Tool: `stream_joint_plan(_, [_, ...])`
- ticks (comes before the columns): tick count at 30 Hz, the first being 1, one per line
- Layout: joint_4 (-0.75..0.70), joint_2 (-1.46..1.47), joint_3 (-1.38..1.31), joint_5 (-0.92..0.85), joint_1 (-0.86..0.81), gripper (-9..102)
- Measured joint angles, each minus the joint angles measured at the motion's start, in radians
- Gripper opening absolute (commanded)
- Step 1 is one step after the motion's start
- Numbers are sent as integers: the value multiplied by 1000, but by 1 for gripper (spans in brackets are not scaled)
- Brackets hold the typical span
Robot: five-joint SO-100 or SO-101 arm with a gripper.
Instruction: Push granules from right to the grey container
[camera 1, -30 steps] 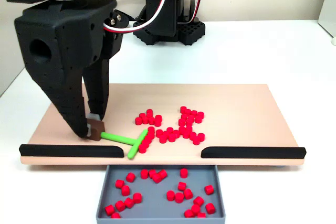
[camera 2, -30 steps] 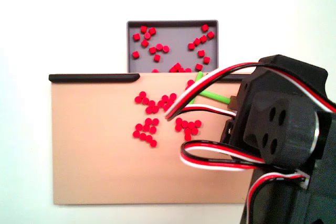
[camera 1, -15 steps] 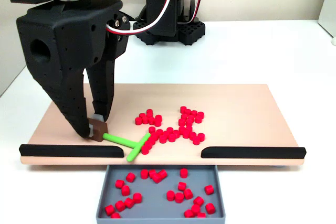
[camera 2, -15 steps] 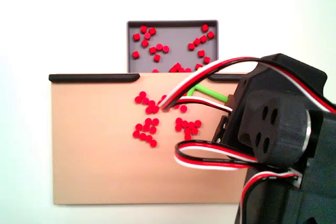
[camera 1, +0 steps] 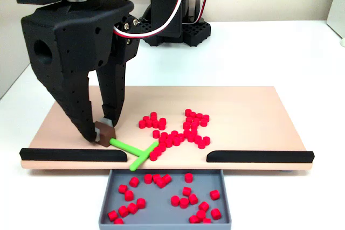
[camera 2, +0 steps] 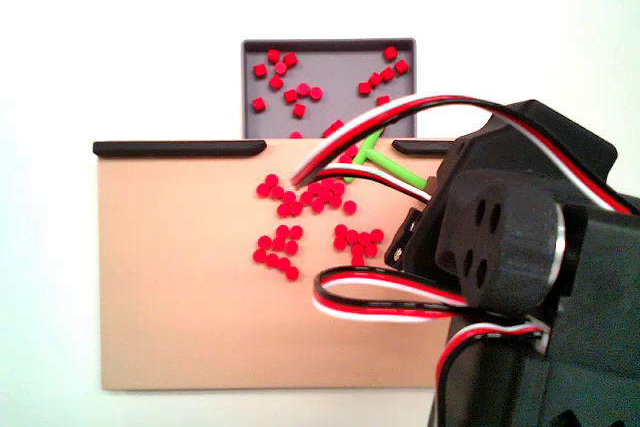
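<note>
My pincer (camera 1: 104,131), clamping the green T-shaped plastic stick (camera 1: 133,152), should sweep low, steering small red cylindrical granules (camera 1: 173,127) between black strips (camera 1: 73,154) into the shallow grey plastic container (camera 1: 165,196).

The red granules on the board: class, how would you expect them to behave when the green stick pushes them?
The granules are small loose cylinders, so they probably slide easily and some may roll or scatter sideways. The green stick, held in the tool, looks thin, so it may sweep a few at a time toward the grey container.

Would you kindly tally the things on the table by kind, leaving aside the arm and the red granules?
tan board: 1
black strips: 2
green T-shaped stick: 1
grey container: 1
Total: 5
</note>
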State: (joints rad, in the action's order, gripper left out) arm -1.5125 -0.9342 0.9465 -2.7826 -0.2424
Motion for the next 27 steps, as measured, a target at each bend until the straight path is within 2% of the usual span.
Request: stream_joint_plan(27, [2,0,0,282,51,0])
